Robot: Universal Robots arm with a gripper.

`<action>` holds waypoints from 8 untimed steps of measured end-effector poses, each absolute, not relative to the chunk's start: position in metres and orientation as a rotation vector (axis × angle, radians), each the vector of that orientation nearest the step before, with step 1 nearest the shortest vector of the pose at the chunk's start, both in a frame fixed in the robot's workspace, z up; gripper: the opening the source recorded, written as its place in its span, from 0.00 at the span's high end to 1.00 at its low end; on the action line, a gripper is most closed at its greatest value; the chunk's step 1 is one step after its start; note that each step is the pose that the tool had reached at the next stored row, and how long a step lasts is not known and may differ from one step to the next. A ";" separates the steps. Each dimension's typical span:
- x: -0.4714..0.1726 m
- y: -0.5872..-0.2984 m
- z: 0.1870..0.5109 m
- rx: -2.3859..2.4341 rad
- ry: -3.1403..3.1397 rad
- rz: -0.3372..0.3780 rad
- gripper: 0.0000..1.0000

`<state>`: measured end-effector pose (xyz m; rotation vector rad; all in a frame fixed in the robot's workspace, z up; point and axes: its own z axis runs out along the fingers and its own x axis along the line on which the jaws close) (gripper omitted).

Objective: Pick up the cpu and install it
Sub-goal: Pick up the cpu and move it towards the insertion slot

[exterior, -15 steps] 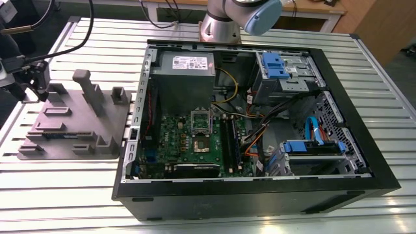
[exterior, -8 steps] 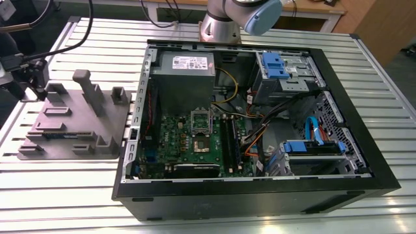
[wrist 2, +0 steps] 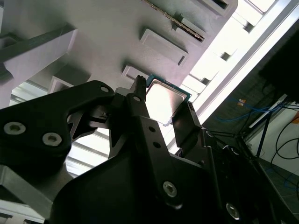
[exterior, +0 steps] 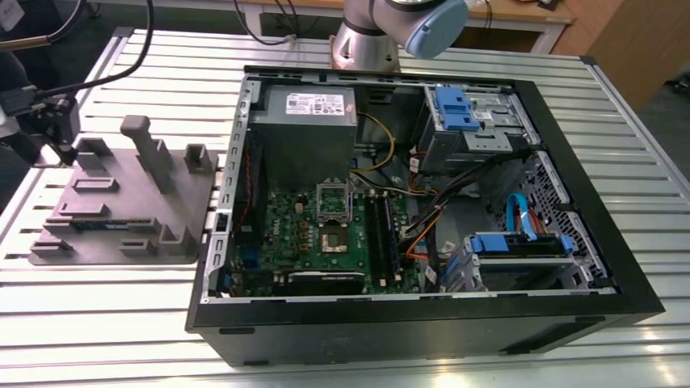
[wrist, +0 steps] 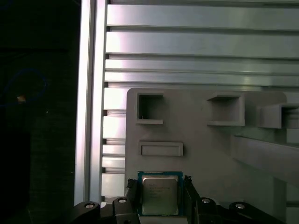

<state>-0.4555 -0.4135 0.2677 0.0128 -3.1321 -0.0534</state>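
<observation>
Pinches the cpu (wrist: pixel 160 195) by two opposite edges, hand (wrist 2: pixel 163 99) clamped on it (silver top showing, green rim around). Sits over the grey moulded tray (wrist: pixel 205 154) near its edge; touching or lifted, cannot tell. Underneath, the slatted bench (wrist: pixel 187 42).

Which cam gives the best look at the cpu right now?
First wrist view: the cpu faces the camera square-on, metal top and green rim plain, held in the gripper. Second wrist view shows the cpu at a slant, partly behind a finger.
</observation>
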 end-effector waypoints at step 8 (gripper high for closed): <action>-0.456 -0.413 0.270 0.013 -3.132 -0.053 0.53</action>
